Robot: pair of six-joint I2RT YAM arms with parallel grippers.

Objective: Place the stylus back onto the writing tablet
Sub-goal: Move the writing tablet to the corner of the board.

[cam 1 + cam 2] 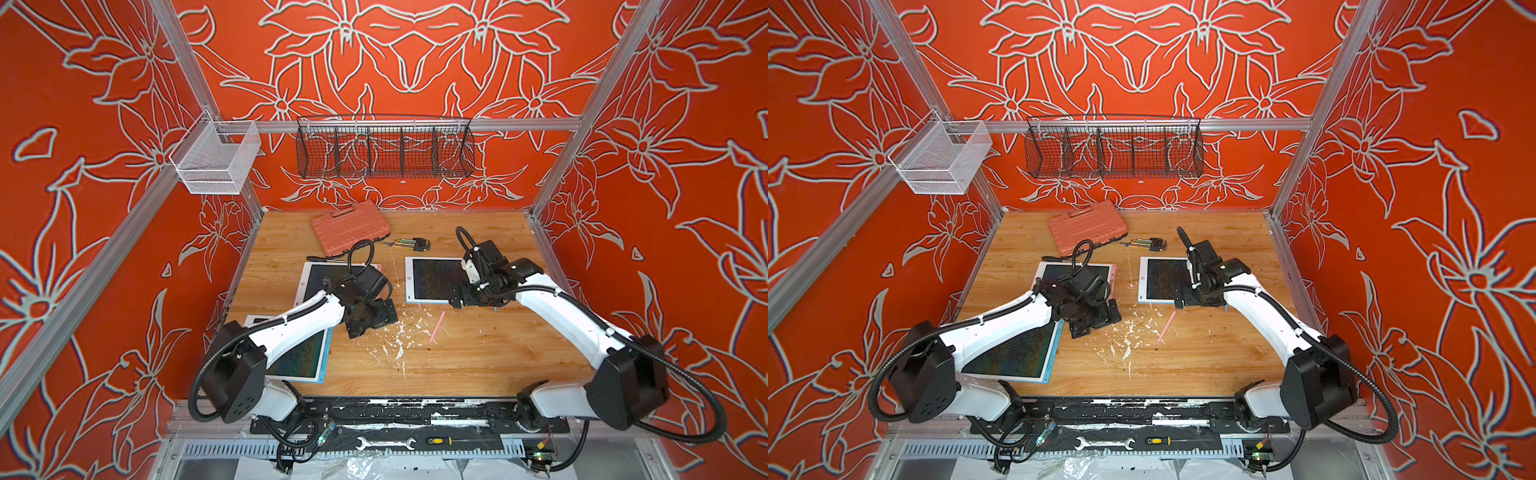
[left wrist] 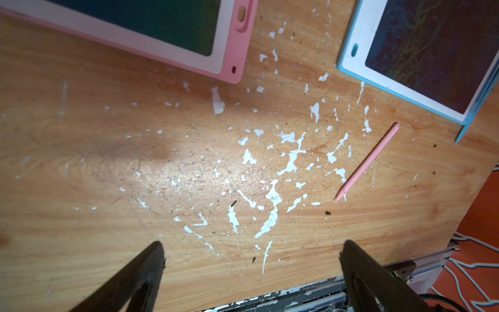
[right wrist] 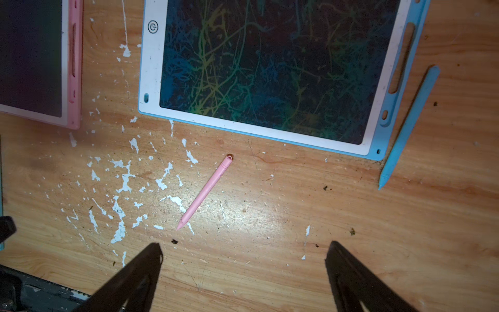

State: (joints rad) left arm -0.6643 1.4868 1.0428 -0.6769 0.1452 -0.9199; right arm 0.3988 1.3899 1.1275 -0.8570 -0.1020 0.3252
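Note:
A pink stylus (image 1: 437,327) (image 1: 1166,327) (image 2: 367,162) (image 3: 205,191) lies loose on the wooden table, in front of a blue-framed writing tablet (image 1: 311,274) (image 2: 235,40) (image 3: 75,67) and right of a pink-framed one. A blue stylus (image 3: 410,127) lies on the table along the blue tablet's slotted edge. My left gripper (image 1: 372,328) (image 2: 252,248) hovers open, left of the pink stylus. My right gripper (image 1: 473,305) (image 3: 244,248) hangs open over the blue tablet's near edge, with the pink stylus tip just beyond one finger. Neither holds anything.
Another blue-framed tablet (image 1: 303,357) lies under my left arm near the front left. An orange tool case (image 1: 349,226) and a hex key set (image 1: 411,244) sit at the back. White paint flecks (image 2: 272,194) cover the table's middle. Wire baskets (image 1: 384,149) hang on the back rail.

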